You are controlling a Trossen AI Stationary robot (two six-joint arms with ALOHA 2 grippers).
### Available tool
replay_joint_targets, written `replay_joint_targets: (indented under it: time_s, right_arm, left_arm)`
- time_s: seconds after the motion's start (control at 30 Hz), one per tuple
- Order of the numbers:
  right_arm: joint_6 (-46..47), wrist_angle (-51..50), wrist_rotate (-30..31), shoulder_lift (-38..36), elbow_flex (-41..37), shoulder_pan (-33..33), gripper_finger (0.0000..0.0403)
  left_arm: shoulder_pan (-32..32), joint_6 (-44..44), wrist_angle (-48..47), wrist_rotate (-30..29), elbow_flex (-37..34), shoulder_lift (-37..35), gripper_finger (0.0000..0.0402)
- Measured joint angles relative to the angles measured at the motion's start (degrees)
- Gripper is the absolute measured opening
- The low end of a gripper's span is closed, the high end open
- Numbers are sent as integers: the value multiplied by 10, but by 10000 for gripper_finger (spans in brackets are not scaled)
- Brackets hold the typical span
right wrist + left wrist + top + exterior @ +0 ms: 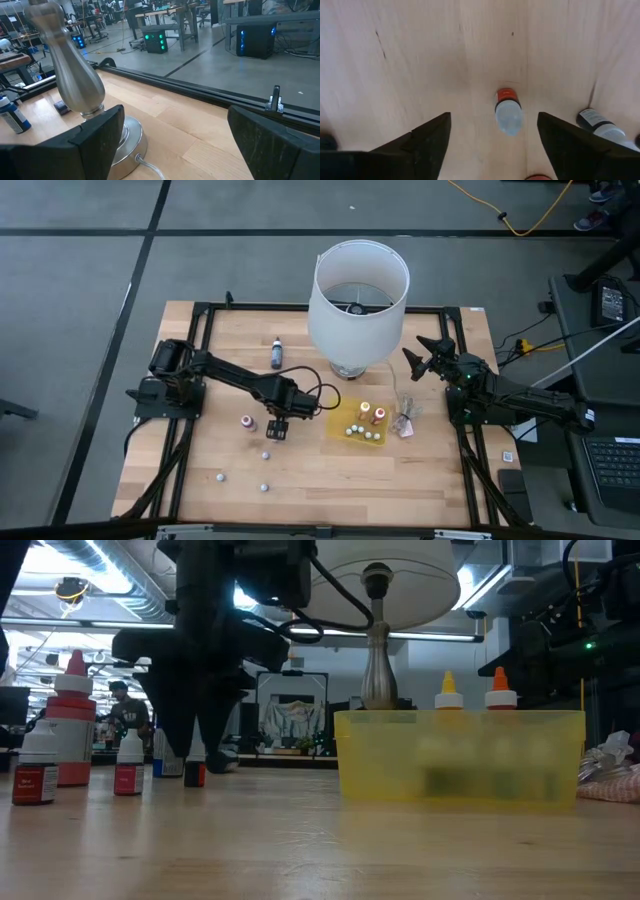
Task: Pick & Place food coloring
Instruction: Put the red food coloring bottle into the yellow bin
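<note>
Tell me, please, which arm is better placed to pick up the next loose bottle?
Left. Its gripper hangs open right over a small bottle among the loose ones, left of the yellow tray. The right gripper waits open beyond the tray, beside the lamp.

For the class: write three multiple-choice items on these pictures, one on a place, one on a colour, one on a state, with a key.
1. Where is the left tool?
A. over the tray
B. above small bottles left of the tray
C. at the lamp's shade

2. What colour is the tray?
A. yellow
B. green
C. white

3. How do the left tool's jaws stand?
A. shut on a bottle
B. shut, empty
C. open

Key: 1 B, the high view shows it there; 2 A, yellow in the high and low views; 3 C, the left wrist view shows a red-labelled bottle in the gap.
</note>
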Motion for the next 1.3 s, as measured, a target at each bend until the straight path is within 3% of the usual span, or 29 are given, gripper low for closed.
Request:
replay_joint_targets:
  time_s: [0.7, 1.3]
  right_arm:
    - [0, 0, 0, 0, 0, 0, 355]
    - [0, 0, 0, 0, 0, 0, 355]
  left_arm:
    - [-1, -10, 38, -6, -28, -1, 260]
    - [-1, -12, 36, -20, -28, -1, 113]
